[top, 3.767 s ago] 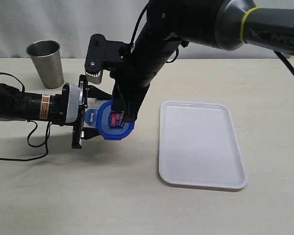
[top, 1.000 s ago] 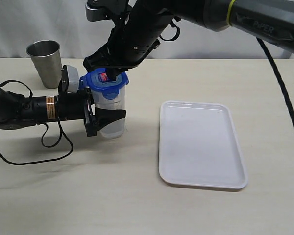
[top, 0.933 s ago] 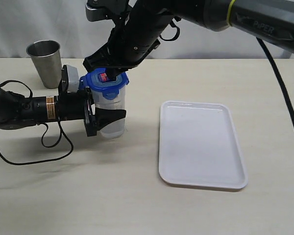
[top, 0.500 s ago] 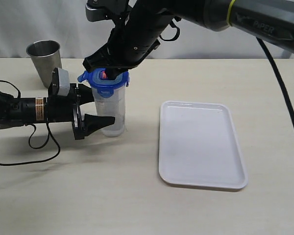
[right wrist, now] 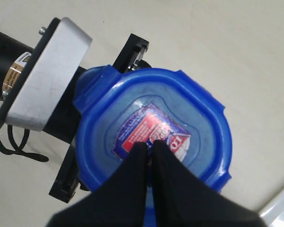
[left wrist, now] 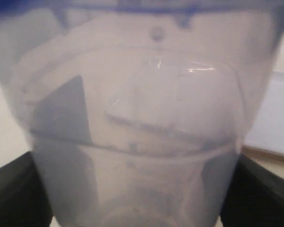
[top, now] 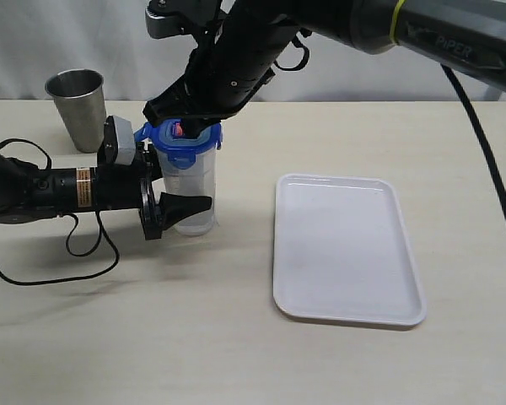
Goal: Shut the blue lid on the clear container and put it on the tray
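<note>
The clear container (top: 191, 187) stands upright on the table with the blue lid (top: 182, 143) on its rim. My left gripper (top: 194, 198) reaches in from the left, low on the container. Its jaws are open around two opposite walls and closing on it. In the left wrist view the container (left wrist: 137, 118) fills the frame, with a black fingertip (left wrist: 14, 189) at each lower corner. My right gripper (right wrist: 149, 145) comes down from above, shut, tips on the red-and-white label of the lid (right wrist: 199, 123). The white tray (top: 346, 245) lies to the right, with nothing on it.
A grey steel cup (top: 78, 105) stands at the back left. The left arm's black cable (top: 34, 274) loops over the table at the left. The big right arm (top: 337, 25) stretches over the container from the upper right.
Half a second ago the left gripper was a little further left, its jaws already around the container. It has since slid right and is now closing on the container. The right gripper has stayed on the lid.
</note>
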Controlling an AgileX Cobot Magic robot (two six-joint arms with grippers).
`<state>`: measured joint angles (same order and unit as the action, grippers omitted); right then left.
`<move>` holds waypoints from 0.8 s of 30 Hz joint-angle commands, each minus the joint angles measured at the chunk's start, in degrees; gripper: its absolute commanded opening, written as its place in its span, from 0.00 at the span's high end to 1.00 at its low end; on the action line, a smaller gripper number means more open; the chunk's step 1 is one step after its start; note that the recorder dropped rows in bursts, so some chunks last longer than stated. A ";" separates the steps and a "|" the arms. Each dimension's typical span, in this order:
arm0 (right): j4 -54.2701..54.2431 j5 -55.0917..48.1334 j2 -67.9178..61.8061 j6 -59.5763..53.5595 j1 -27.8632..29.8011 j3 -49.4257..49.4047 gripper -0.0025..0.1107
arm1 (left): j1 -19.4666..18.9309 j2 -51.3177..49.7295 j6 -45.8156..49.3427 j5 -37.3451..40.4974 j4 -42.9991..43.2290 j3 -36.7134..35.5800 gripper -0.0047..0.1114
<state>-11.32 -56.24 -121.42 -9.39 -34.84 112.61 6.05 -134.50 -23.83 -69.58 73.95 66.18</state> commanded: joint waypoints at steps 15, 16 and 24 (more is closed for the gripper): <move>10.24 -3.57 -0.85 4.23 0.19 0.02 0.94 | -1.62 0.17 0.21 -0.38 4.45 -0.19 0.96; 10.65 -3.68 -0.85 4.23 0.19 0.02 0.94 | -1.98 0.26 0.21 -0.38 4.54 -0.19 0.96; 10.67 -3.71 -0.85 4.23 0.19 0.02 0.94 | -2.31 0.64 0.21 -0.38 4.99 -0.19 0.96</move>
<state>-0.34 -58.46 -121.55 -5.29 -34.74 113.26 3.90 -134.44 -23.84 -71.18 77.95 66.18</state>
